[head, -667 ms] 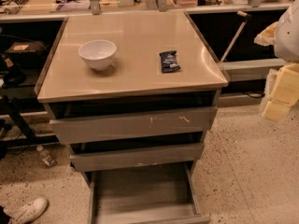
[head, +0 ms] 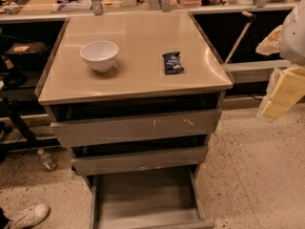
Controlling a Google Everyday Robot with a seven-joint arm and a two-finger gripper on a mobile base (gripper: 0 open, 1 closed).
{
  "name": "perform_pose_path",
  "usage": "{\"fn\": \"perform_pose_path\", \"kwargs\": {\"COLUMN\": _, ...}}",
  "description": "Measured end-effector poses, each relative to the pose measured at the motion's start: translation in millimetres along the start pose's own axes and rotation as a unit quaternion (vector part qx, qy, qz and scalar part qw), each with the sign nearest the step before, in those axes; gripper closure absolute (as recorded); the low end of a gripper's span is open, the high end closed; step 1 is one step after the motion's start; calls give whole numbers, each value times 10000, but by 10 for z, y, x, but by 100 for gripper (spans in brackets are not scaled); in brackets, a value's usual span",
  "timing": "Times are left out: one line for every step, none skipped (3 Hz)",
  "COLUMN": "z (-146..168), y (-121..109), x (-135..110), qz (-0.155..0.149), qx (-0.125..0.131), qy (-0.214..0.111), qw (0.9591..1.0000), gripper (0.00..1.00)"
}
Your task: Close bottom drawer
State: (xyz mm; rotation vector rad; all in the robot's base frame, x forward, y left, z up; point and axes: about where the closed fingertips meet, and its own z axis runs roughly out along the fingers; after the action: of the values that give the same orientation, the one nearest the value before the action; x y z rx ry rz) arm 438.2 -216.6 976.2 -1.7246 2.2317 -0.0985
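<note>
Bottom drawer (head: 143, 197) sits pulled out, needs a push on its front; gripper (head: 279, 99) hangs well apart to its right, probably staging, grip still mostly open.

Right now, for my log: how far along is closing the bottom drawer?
Done: nothing yet; the bottom drawer stands pulled far out, its grey inside showing. In hand: the claw hangs at the right, apart from the cabinet. Left: reach the drawer's front and push it in.

bottom drawer (head: 143, 197) open, gripper (head: 280, 95) apparently at right
</note>
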Motion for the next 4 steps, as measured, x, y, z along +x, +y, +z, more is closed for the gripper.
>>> {"fn": "perform_pose_path", "kwargs": {"z": 0, "y": 0, "x": 0, "qz": 0, "qx": 0, "qy": 0, "qw": 10000, "gripper": 42}}
{"fn": "perform_pose_path", "kwargs": {"z": 0, "y": 0, "x": 0, "qz": 0, "qx": 0, "qy": 0, "qw": 10000, "gripper": 65}}
{"fn": "perform_pose_path", "kwargs": {"z": 0, "y": 0, "x": 0, "qz": 0, "qx": 1, "qy": 0, "qw": 10000, "gripper": 89}}
{"fn": "perform_pose_path", "kwargs": {"z": 0, "y": 0, "x": 0, "qz": 0, "qx": 1, "qy": 0, "qw": 10000, "gripper": 100}}
